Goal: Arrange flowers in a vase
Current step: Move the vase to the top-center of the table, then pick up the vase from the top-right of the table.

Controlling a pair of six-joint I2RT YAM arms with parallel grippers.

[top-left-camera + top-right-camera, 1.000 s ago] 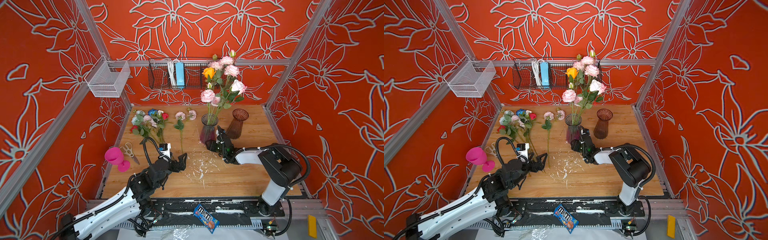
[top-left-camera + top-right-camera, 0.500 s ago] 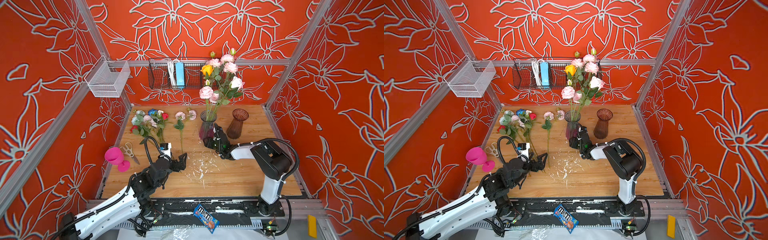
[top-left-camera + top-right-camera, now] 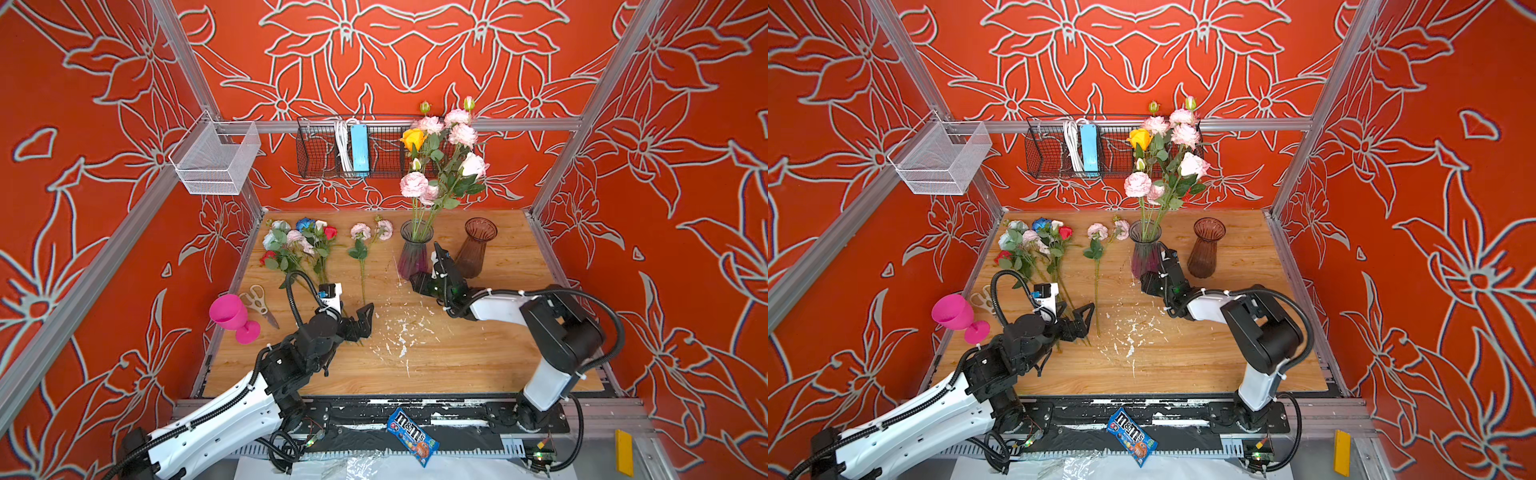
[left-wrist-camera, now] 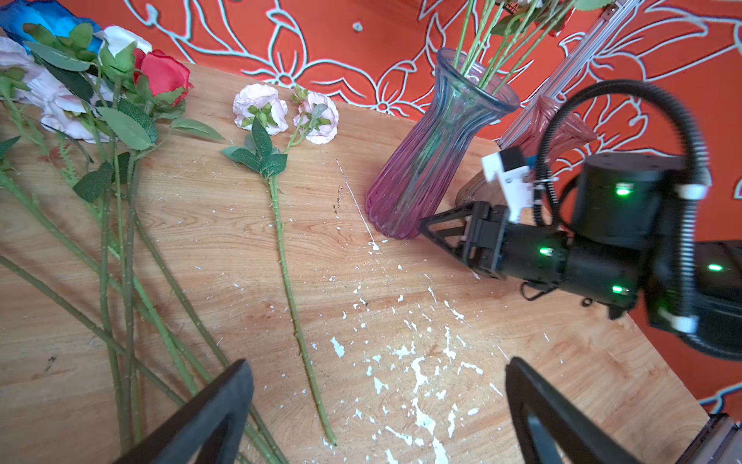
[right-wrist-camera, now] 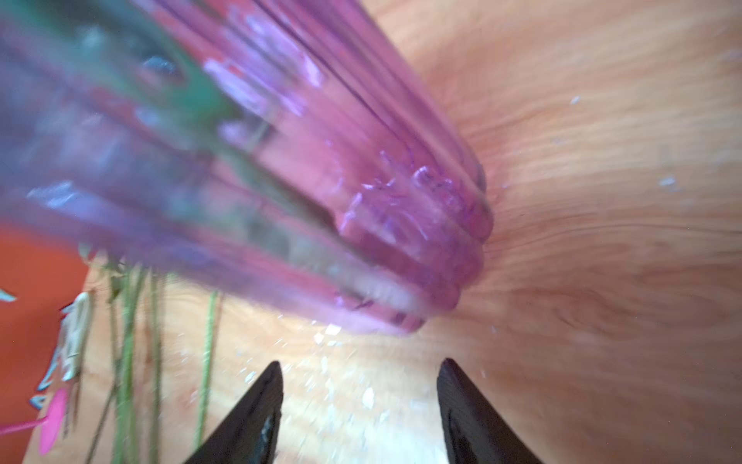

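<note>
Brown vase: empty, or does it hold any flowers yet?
Empty. The brown vase shows a bare mouth in both top views; all standing flowers rise from the purple vase beside it.

**Walls**: three, red-orange, printed with large white-outlined flowers.
**Frame**: aluminium posts stood at the back corners, with a rail across the back wall.
**Tabletop**: pale wood grain, speckled with white flecks.
**Fittings:** a white mesh basket hung at the left wall. A black wire basket on the back rail held a white cable and a blue power strip.
**Light:** was bright and even.
</note>
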